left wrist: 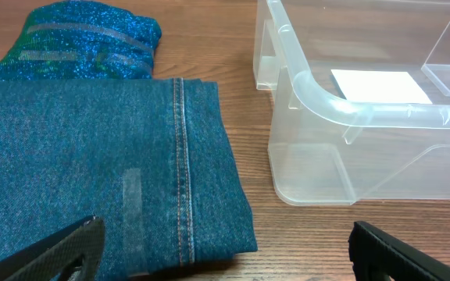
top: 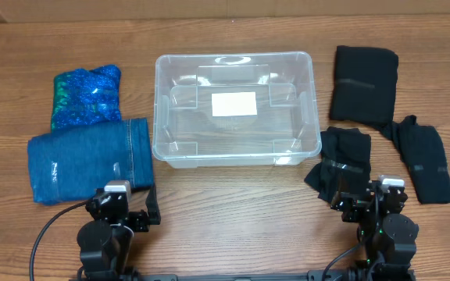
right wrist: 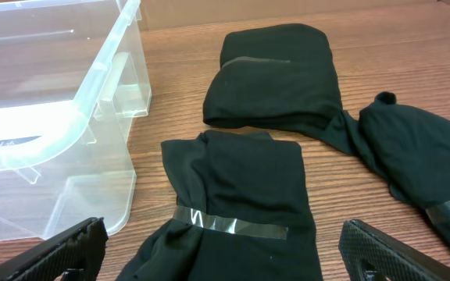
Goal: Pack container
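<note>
The container (top: 237,158) sits on the table (top: 233,226) between the two arms. It is ahead and to the right of the left gripper (left wrist: 225,242) and ahead and to the left of the right gripper (right wrist: 221,238). Its long axis runs crosswise to both grippers, so each one faces a near corner and a short end. Nothing shows inside it but a white label (top: 233,103), so packing looks not yet begun.

Both grippers are released, fingers spread wide with nothing between them. The jeans (left wrist: 76,172) lie directly ahead of the left gripper, just beside the container's left wall. A taped black bundle (right wrist: 237,195) lies directly ahead of the right gripper, close to the container's near right corner. Neither arm looks clearly nearer. Either could probably take the cloth ahead of it and carry it inward over the rim.
</note>
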